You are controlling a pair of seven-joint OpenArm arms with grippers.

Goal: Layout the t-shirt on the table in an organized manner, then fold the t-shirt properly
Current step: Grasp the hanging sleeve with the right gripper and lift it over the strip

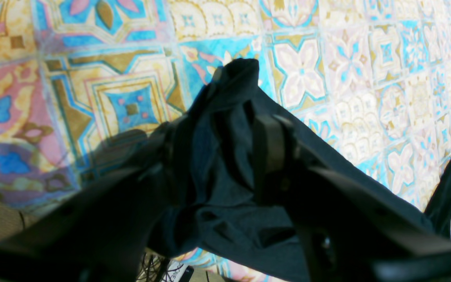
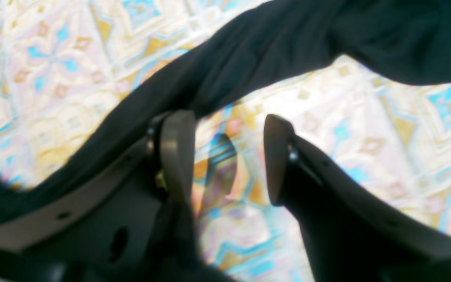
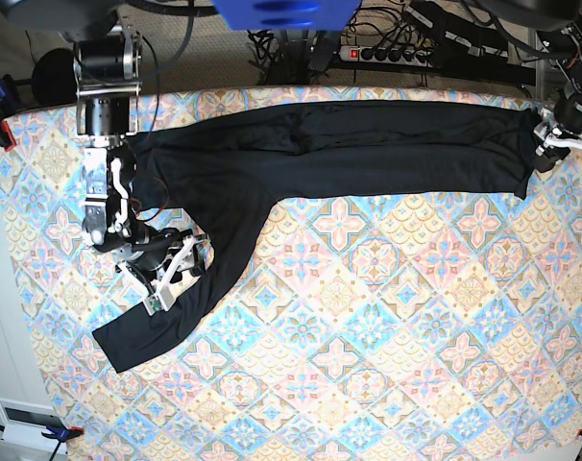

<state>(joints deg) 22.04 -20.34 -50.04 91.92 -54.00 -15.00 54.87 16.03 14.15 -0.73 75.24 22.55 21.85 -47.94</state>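
The black t-shirt (image 3: 368, 149) lies stretched along the far side of the table (image 3: 368, 336), with one long sleeve running down toward the near left. My left gripper (image 3: 548, 144) is at the shirt's far right end. In the left wrist view that gripper (image 1: 217, 129) is part open above a bunched fold of the t-shirt (image 1: 233, 86). My right gripper (image 3: 181, 272) hovers over the sleeve at the left. In the right wrist view the right gripper (image 2: 225, 156) is open with only the table (image 2: 366, 137) showing between its fingers, and the sleeve of the t-shirt (image 2: 268, 51) passes just beyond the tips.
A power strip (image 3: 397, 48) and cables lie behind the table's far edge. Red clamps (image 3: 3, 130) grip the cloth at the left corners. A white box (image 3: 22, 418) sits off the near left corner. Patterned cloth covers the near half of the table.
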